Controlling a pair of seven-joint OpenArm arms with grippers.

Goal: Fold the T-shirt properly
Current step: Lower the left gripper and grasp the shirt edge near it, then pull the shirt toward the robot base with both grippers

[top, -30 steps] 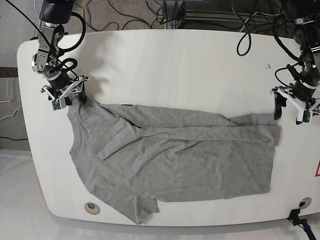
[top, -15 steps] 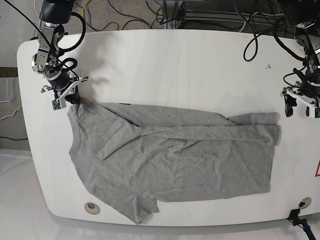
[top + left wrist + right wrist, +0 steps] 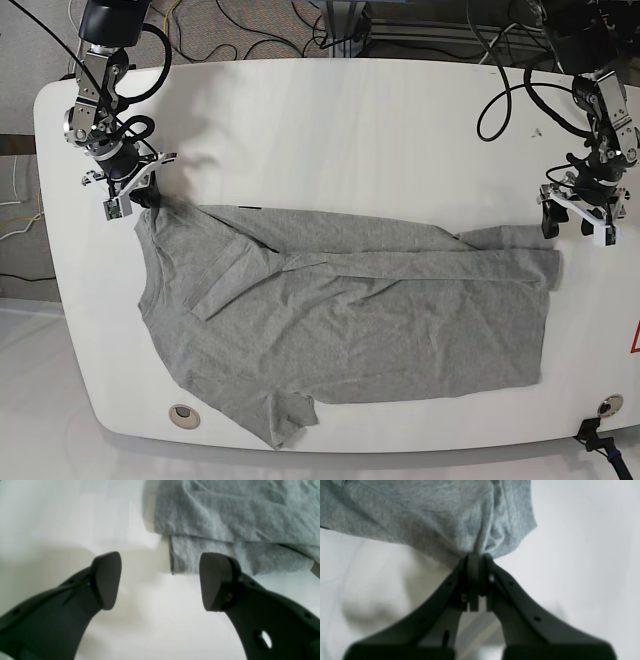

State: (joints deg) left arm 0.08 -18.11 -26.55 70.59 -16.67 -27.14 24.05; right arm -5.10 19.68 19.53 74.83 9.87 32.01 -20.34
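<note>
One T-shirt (image 3: 350, 320) lies spread on the white worktop (image 3: 330, 130), covering most of its width. At the near edge a sleeve (image 3: 285, 420) hangs close to the rim, and two round fittings sit in the worktop, one (image 3: 183, 415) at the near left of the base view and one (image 3: 606, 405) at the near right. The cloth is rumpled, with a long fold running across its middle and the collar toward the base view's left.

Farther back, two arms work at the shirt's far corners. The right gripper (image 3: 476, 555) has its jaws clenched on a bunched corner of the grey cloth, pinching it into a pleat; in the base view this gripper (image 3: 140, 195) stands at the shirt's far left corner. The left gripper (image 3: 160, 580) hangs just beyond the opposite corner with its jaws released, holding nothing; a doubled hem edge lies near its right finger (image 3: 215, 580). In the base view it (image 3: 575, 220) sits just beside the shirt's far right corner.

Behind the worktop, black cables (image 3: 250, 40) trail across the floor.
</note>
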